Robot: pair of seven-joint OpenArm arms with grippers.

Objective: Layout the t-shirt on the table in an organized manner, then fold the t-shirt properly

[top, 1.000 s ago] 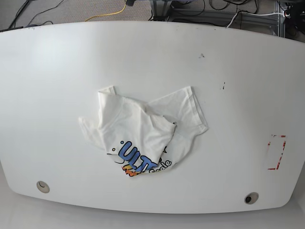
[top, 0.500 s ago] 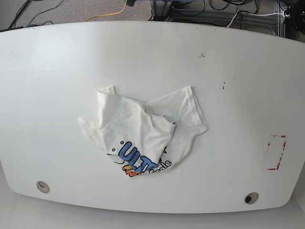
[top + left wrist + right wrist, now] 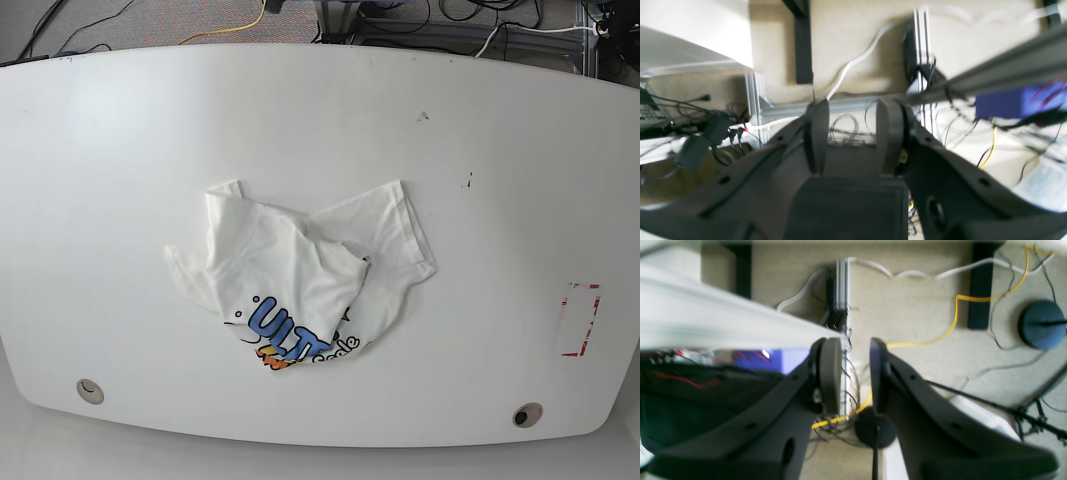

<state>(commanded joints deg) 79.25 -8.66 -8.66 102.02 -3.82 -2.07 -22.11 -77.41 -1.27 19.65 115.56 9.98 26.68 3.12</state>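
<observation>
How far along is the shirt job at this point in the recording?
Nothing looks done: the t-shirt lies crumpled mid-table, print half hidden. Nothing is in hand: the left end effector and right end effector are open and empty, off the table over the floor. Spreading it flat and folding are both left.

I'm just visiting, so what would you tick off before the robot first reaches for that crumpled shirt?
1. T-shirt lies wholly on the table: ok.
2. Shirt spread flat: not ok, it is bunched, with folds over the print.
3. Left gripper empty, jaws apart: ok.
4. Right gripper empty, jaws apart: ok.
5. Both arms off the tabletop: ok, neither shows in the base view.
6. Where collar and hem lie: cannot tell, folds hide them.
</observation>
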